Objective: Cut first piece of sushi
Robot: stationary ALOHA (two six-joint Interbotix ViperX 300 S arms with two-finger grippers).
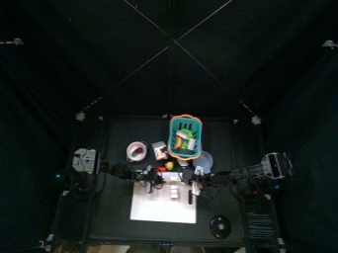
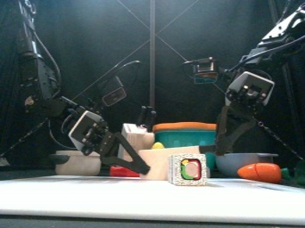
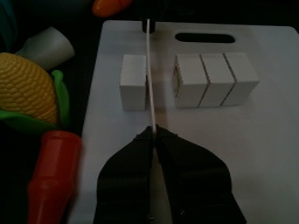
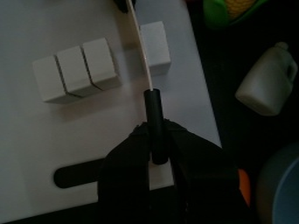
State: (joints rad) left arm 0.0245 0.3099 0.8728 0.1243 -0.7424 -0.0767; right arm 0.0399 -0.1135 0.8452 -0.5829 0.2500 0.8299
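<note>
A white sushi roll lies on the white cutting board (image 3: 263,149). One piece (image 3: 135,80) stands apart from three joined pieces (image 3: 214,79). In the left wrist view, my left gripper (image 3: 152,140) is shut on a thin knife (image 3: 149,79) whose blade lies in the gap between them. In the right wrist view, my right gripper (image 4: 152,144) is shut on a black knife handle (image 4: 151,109). Its blade (image 4: 142,44) lies between the single piece (image 4: 156,45) and the three pieces (image 4: 76,68). The front view shows the roll (image 2: 187,169) end-on.
A toy corn (image 3: 24,87), a carrot (image 3: 52,179) and a white bottle (image 3: 49,42) lie beside the board. A green basket (image 1: 188,136) sits behind the board, and bowls (image 2: 191,134) stand behind the roll.
</note>
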